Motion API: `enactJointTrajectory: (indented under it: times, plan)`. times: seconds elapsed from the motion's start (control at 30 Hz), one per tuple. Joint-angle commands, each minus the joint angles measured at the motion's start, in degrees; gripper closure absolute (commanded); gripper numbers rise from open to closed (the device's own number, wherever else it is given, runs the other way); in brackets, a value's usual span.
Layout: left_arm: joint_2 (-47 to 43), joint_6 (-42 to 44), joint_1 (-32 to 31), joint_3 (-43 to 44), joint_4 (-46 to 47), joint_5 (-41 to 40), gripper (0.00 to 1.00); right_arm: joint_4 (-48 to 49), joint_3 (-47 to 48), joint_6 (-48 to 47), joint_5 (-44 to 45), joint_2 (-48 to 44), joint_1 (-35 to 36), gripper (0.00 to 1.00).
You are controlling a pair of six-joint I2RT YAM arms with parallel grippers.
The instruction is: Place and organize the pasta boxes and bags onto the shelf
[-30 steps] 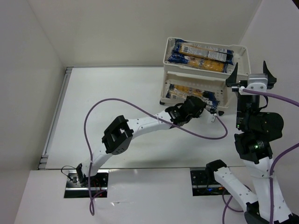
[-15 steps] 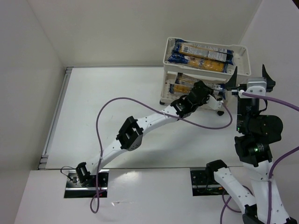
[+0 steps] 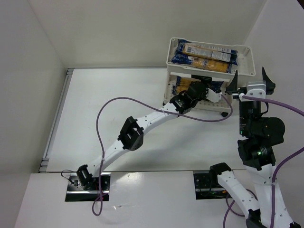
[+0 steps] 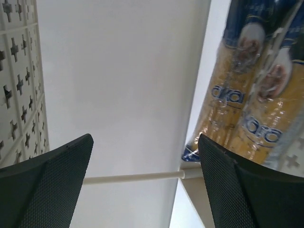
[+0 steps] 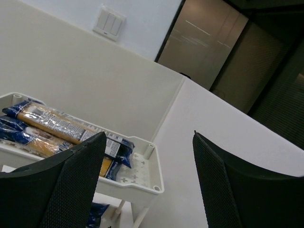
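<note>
The shelf [image 3: 247,59] stands at the back right, a cream two-tier cart. Several pasta packs [image 3: 204,56] lie side by side in its top tray, and more [image 3: 179,86] lie in the lower tray. My left gripper [image 3: 202,88] reaches into the lower tier under the top tray. In the left wrist view it [image 4: 145,137] is open with only a shelf post between its fingers, and yellow packs [image 4: 251,95] lie just to its right, apart from the fingers. My right gripper [image 3: 251,78] hangs open and empty to the right of the shelf.
White walls close in behind and to the right of the shelf. A perforated tray [image 4: 19,71] runs close along the left finger. The right wrist view looks over the top tray's corner [image 5: 142,183] and its packs [image 5: 52,126]. Purple cables loop over the table.
My left gripper carried a pack from in front of the shelf into the lower tier and opened, letting it go. The right arm shifted slightly.
</note>
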Motion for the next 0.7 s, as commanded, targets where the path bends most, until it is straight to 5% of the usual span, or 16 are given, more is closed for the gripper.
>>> enactJointTrajectory:
  times: [0.0, 0.3, 0.47, 0.67]
  plan:
    - [-8.4, -5.0, -0.4, 0.6, 0.7, -0.9, 0.02, 0.0, -0.2, 1.4, -0.9, -0.6, -0.4, 0.22]
    - [-21.1, -16.7, -4.6, -13.3, -12.7, 3.8, 0.01, -2.0, 0.3, 1.4, -3.2, -0.6, -0.4, 0.22]
    - [-32.5, -22.1, -8.8, -36.7, -18.9, 10.5, 0.01, -4.6, 0.3, 3.1, -5.3, 0.0, -0.4, 0.22]
    - [-44.5, -40.2, -9.3, -45.2, -33.1, 23.8, 0.01, -5.8, 0.8, 6.0, -4.7, 0.5, -0.4, 0.16]
